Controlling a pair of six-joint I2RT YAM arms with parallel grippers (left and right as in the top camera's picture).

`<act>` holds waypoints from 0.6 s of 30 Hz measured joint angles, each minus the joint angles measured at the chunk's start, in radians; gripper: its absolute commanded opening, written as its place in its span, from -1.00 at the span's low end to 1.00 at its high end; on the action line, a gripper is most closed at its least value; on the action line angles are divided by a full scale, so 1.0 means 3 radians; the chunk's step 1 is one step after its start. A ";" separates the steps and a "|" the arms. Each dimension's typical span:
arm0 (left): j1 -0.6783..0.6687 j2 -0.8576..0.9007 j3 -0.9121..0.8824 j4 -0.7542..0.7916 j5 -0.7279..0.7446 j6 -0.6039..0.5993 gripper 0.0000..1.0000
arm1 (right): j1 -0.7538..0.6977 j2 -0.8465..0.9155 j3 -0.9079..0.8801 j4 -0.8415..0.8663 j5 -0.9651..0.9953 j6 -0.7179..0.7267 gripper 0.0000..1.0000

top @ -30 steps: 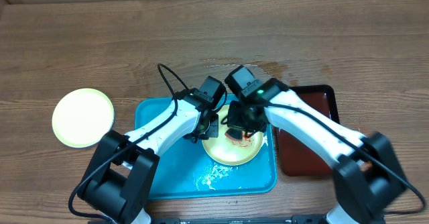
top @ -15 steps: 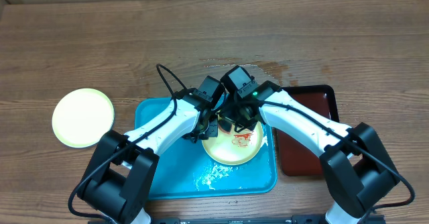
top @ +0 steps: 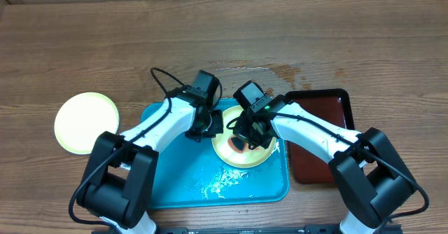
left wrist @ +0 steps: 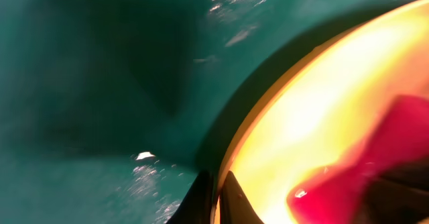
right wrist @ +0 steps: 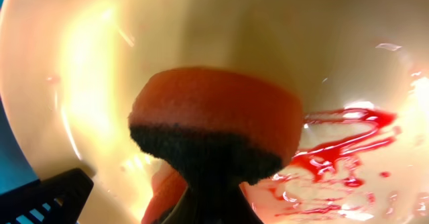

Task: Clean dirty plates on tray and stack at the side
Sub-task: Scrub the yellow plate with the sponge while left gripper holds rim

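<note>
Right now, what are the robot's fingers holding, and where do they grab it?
Left fingers pinch the yellow plate by its rim. Right fingers hold a sponge by its near side.

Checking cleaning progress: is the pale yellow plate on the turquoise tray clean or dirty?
Dirty: red smears streak the pale yellow round plastic plate beside the orange sponge.

The left arm and the right arm share one build: smooth, rounded white shells joined by chunky black joint housings. A thin black cable arcs free at the far end of the left arm, and a second black lead runs along the right arm's white shell. A small green light glows on the right arm's black wrist block. The left gripper and the right gripper are black. Close up, a ribbed black piece shows on the right one.
</note>
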 measured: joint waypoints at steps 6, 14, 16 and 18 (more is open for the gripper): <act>0.0184 0.0050 -0.0006 0.0033 0.0431 0.0177 -0.91 | 0.0000 0.0000 0.0000 0.0024 -0.0013 -0.0084 -0.92; 0.0214 0.0056 -0.0029 0.0022 0.0610 0.0229 -0.91 | -0.0061 0.0000 0.0001 -0.0174 -0.0061 -0.0641 -0.92; 0.0214 0.0056 -0.0033 0.0023 0.0654 0.0230 -0.91 | -0.0137 0.0000 0.0004 -0.0331 -0.0106 -0.0877 -0.92; 0.0211 0.0056 -0.0034 0.0027 0.0702 0.0230 -0.91 | -0.0243 0.0000 0.0004 -0.0511 -0.0132 -0.1132 -0.92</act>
